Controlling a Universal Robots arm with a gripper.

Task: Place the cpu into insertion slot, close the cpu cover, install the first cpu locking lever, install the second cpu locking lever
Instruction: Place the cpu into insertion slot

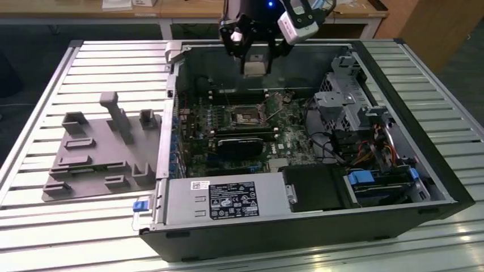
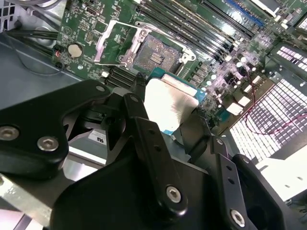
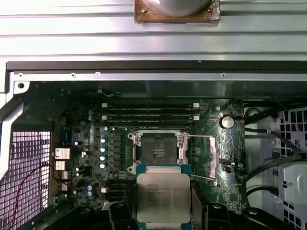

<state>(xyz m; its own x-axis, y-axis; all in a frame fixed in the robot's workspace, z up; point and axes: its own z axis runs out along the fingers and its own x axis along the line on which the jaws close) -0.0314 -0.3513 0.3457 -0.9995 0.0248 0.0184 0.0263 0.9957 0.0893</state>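
Observation:
My gripper [image 1: 255, 61] hangs over the far part of the open computer case, shut on the cpu [image 1: 255, 68], a flat square chip with a pale metal top. In both wrist views the cpu [image 3: 163, 195] [image 2: 169, 100] sits between the black fingers [image 2: 140, 112], held above the board and a little short of the insertion slot [image 3: 157, 151] [image 2: 156, 53]. The slot [image 1: 246, 116] is bare, its dark centre showing. The cpu cover [image 2: 112, 42], a thin silvery frame, stands swung open beside the slot [image 3: 201, 158].
The case walls [image 1: 172, 102] ring the green board. Long black memory slots [image 3: 148, 114] lie just beyond the socket, a black card [image 1: 240, 144] just before it. Drive cage and cables [image 1: 355, 113] fill the exterior view's right. A grey fixture [image 1: 106, 153] lies outside the case.

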